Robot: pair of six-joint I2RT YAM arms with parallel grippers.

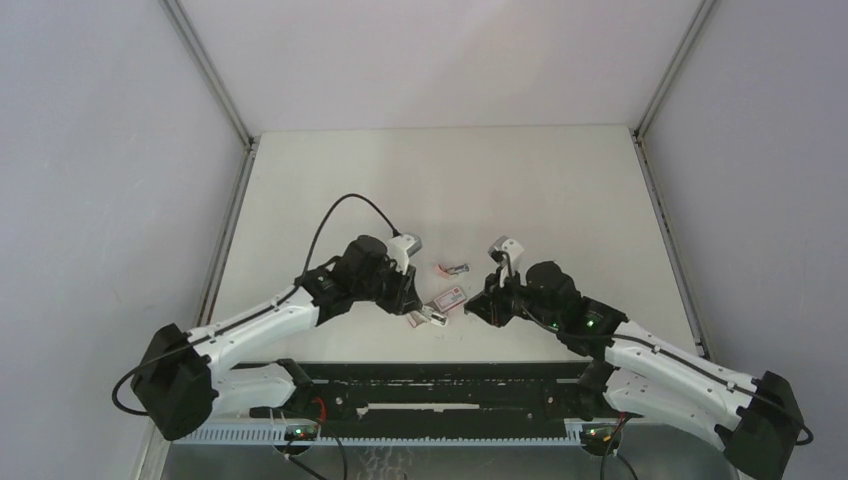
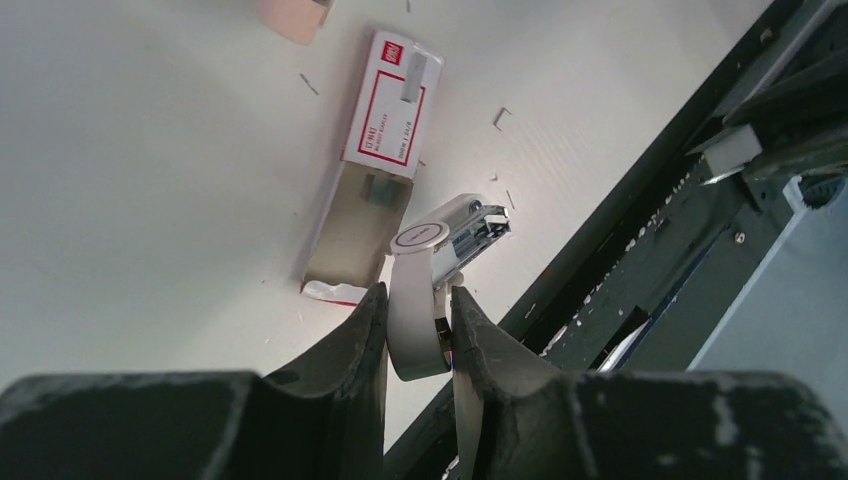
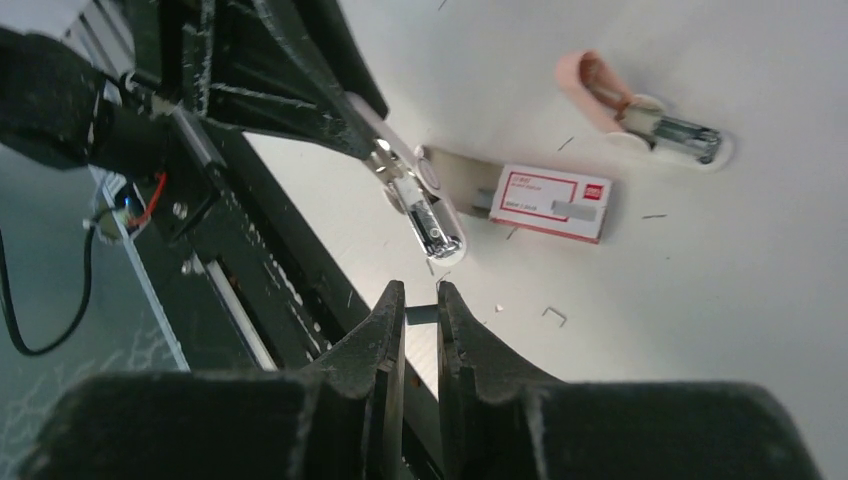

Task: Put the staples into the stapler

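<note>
Silver staples (image 3: 421,315) look thin and easy to snap; the right end effector (image 3: 421,296) pinches their sides. The left end effector (image 2: 418,302) pinches the hard stapler (image 2: 452,225).

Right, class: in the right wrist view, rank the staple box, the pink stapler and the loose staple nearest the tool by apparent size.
Largest: pink stapler and staple box, which look about alike, so I won't rank them.
Smallest: loose staple, by far.
</note>
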